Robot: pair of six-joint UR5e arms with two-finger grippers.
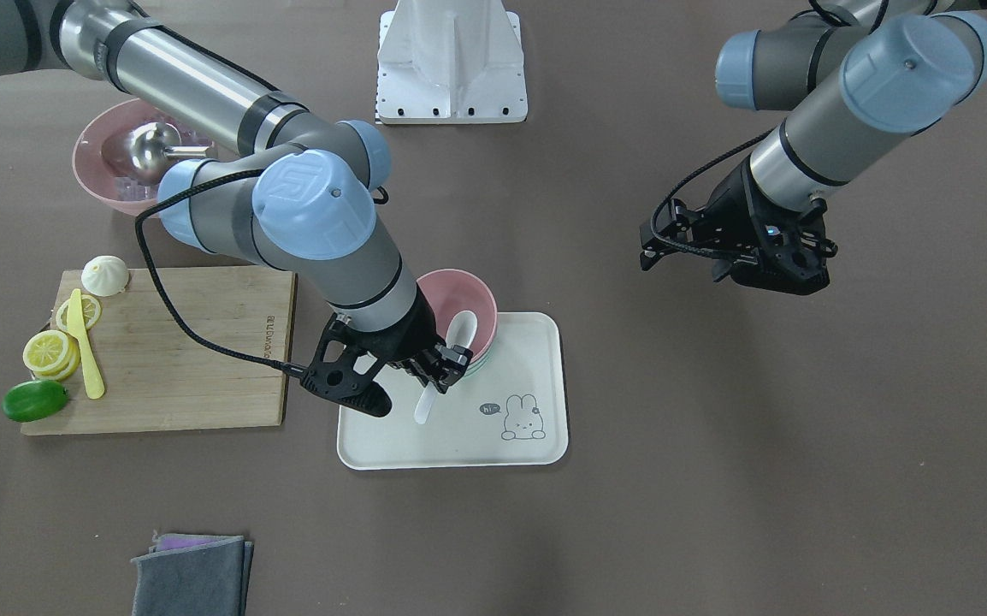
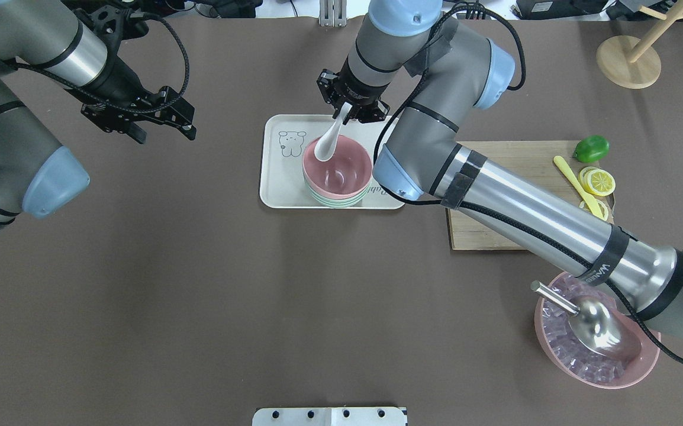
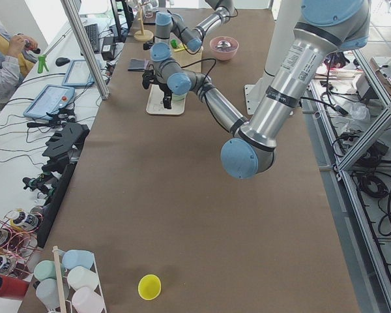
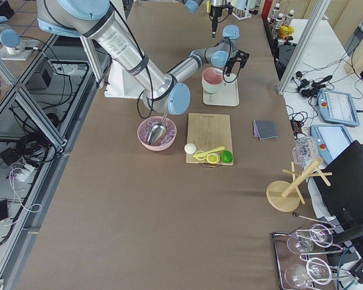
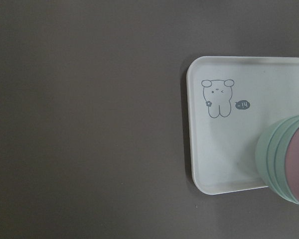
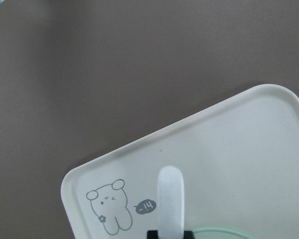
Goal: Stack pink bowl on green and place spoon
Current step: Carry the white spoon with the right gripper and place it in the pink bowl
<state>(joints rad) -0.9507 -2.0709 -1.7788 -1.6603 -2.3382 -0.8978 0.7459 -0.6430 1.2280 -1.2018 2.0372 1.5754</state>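
Starting at the left of the overhead view, we see the left gripper hanging above bare table, well apart from the tray. Its fingers stand spread with nothing between them. Right of it lies the tray, white, with a small bunny drawn in its far left corner. On the middle of the tray's near side sits the green bowl. The pink bowl is nested inside it, so only green rim bands show beneath the pink lip. Both stand upright.

The spoon is white and glossy. It hangs tilted, its scoop end low over the far left part of the pink bowl's rim and its handle rising toward the far side. We cannot tell whether the scoop touches the bowl. The right gripper is clamped on the handle, just beyond the bowls' far edge and above the tray. In the right wrist view the handle's tip sticks out past the fingers. Farther right, the board lies near the tray, with lemon slices at its right end.
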